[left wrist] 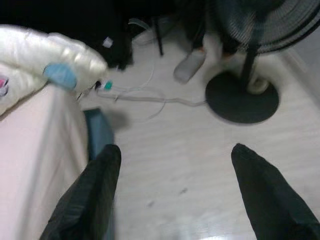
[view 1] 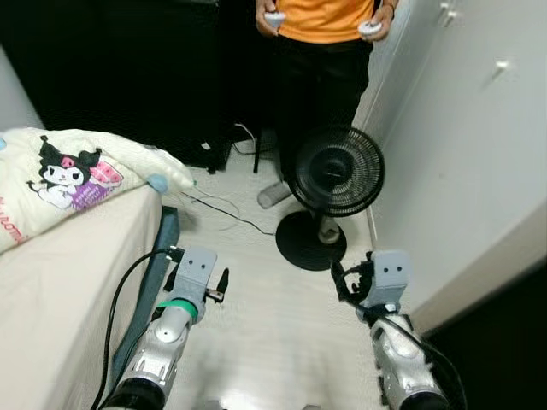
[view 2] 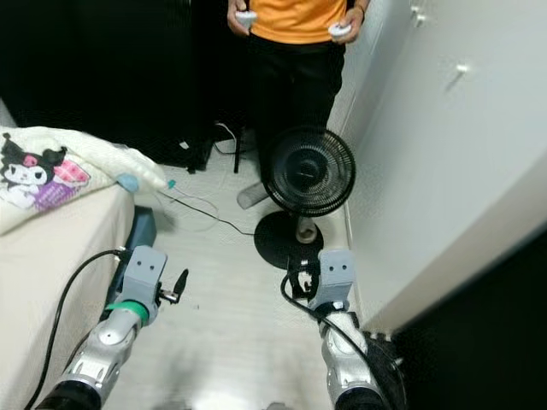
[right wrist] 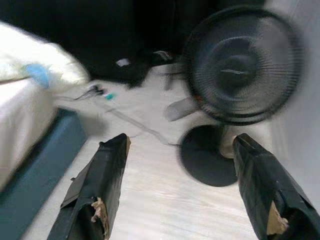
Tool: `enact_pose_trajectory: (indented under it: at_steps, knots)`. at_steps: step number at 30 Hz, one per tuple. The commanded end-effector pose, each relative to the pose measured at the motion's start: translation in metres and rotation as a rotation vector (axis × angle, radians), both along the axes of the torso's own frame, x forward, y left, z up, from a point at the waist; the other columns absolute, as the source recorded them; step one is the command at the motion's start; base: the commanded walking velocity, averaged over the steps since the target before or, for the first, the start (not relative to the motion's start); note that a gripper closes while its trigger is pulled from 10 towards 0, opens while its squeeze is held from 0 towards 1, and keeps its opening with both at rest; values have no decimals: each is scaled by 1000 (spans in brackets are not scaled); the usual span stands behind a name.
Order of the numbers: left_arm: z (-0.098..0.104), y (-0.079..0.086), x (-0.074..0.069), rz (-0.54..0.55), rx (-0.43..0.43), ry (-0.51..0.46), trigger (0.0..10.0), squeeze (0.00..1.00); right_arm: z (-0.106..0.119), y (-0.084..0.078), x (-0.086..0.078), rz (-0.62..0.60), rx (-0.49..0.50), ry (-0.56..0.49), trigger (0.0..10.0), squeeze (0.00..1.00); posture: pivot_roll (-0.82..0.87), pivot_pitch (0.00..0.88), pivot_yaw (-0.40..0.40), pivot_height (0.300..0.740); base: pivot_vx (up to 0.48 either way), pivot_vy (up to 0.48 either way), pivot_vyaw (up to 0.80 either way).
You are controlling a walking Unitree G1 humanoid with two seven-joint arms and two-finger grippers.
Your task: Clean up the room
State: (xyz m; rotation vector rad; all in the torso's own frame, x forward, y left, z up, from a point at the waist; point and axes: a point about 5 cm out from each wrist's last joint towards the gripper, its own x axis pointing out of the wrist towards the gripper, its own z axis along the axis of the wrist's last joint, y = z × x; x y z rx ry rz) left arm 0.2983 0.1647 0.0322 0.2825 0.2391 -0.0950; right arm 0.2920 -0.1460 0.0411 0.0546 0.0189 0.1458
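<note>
My left gripper (left wrist: 175,150) is open with nothing between its fingers, held low over the pale floor (view 1: 256,325) beside the bed (view 1: 60,290). On the other side, my right gripper (right wrist: 181,137) is also open and holds nothing; it points at a black standing fan (view 1: 333,175). A white blanket with a cartoon print (view 1: 77,171) lies bunched on the bed's far end. Thin cables (view 1: 224,213) trail loose across the floor between the bed corner and the fan's round base (view 1: 309,241).
A person in an orange shirt (view 1: 323,17) stands behind the fan holding two white controllers, one socked foot (view 1: 273,195) near the fan base. A white wall or cabinet (view 1: 466,171) closes the right side. Dark furniture (view 1: 128,68) stands at the back.
</note>
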Motion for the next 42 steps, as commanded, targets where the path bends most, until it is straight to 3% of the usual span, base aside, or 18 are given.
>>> enact_pose_trajectory:
  at_steps: [1,28,42]
  knots:
    - [-5,-4,-3,-8,-3,20,10000,0,-6,-6,-3,-16,0,28,10000,0,43,36,0,711,416,0,0]
    - [-6,-4,-4,-22,4,19,10000,0,-10,-8,-6,-40,-3,49,10000,0,36,53,9,711,399,0,0]
    - [-18,-2,-13,-46,3,84,10000,0,-21,-9,-13,-14,-50,103,10000,0,39,58,6,711,0,0,0]
